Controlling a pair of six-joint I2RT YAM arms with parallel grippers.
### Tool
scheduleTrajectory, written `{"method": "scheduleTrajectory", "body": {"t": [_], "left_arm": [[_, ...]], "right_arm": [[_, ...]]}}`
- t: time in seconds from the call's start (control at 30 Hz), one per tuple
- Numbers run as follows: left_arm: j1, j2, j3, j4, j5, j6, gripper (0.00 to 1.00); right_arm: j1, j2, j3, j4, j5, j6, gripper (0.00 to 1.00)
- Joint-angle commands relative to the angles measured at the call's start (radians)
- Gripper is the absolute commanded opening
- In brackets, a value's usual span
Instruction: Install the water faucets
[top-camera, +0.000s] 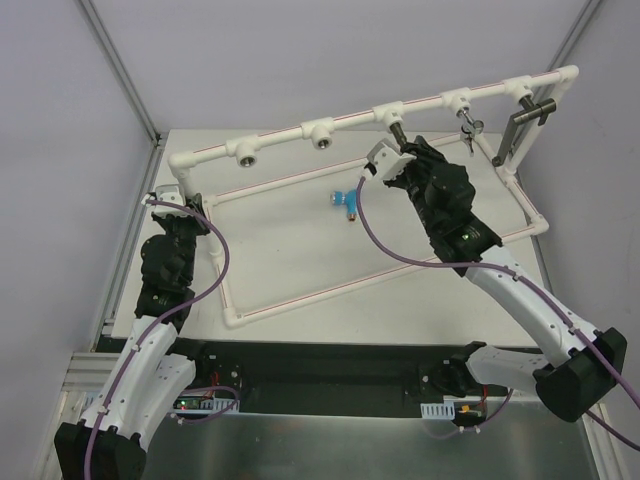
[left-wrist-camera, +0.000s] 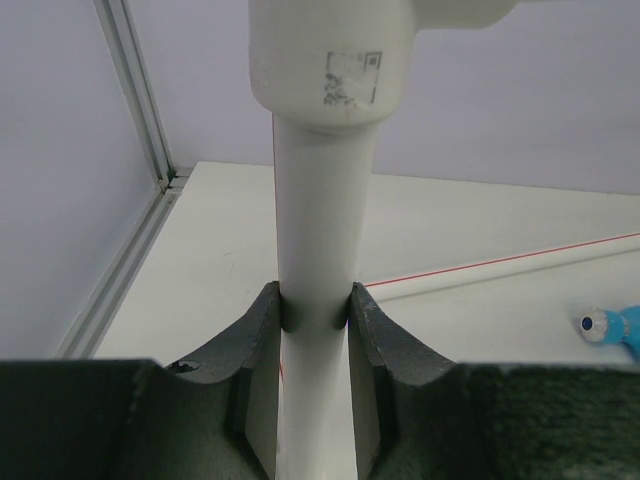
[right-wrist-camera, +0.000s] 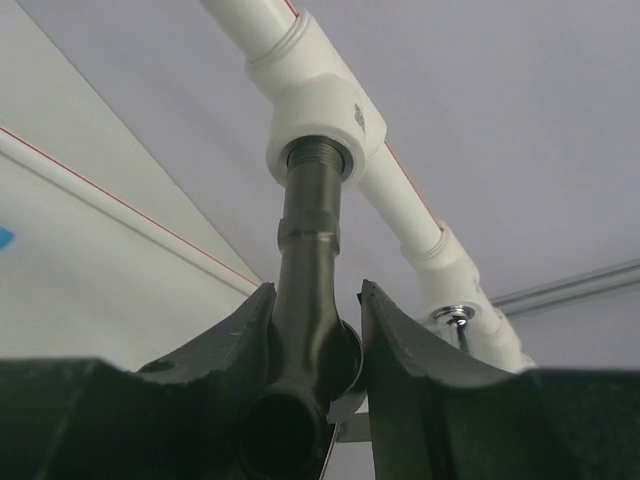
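Dark grey metal faucet (right-wrist-camera: 310, 215): likely stiff, heavy, slick | right end effector (right-wrist-camera: 315, 295) grips its body, thread at 12 o'clock | left end effector (left-wrist-camera: 315, 300) clamps pipe frame (left-wrist-camera: 322, 180).

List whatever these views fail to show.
- Right wrist: how deep the dark faucet is threaded, hidden inside the white tee.
- Left wrist: the blue faucet, cut off by the right edge; the label on the elbow, blurred.
- Top: the small metal fitting, too small to identify.
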Motion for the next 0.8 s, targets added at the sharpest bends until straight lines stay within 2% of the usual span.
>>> {"method": "scheduleTrajectory", "body": {"t": [0.0,0.17,0.47,0.6,0.77], "left_arm": [[-0.029,-0.005,0.014,0.017,0.095,-0.033,0.0],[-0.031,-0.008,0.012,0.017,0.095,-0.033,0.0],[-0.034,-0.013,0.012,0.017,0.093,-0.032,0.0],[-0.035,-0.016,0.012,0.017,0.093,-0.032,0.0],[-0.035,-0.02,0.012,0.017,0.093,-0.032,0.0]], "right_arm": [[-0.055,0.004,0.062,-0.126,-0.127,0.583,0.02],[-0.1,0.006,0.058,-0.12,-0.232,0.878,0.02],[-0.183,0.003,0.027,-0.04,-0.371,1.237,0.01],[-0.23,0.003,-0.003,0.032,-0.433,1.42,0.01],[-0.279,0.008,-0.08,0.147,-0.487,1.729,0.01]]}}
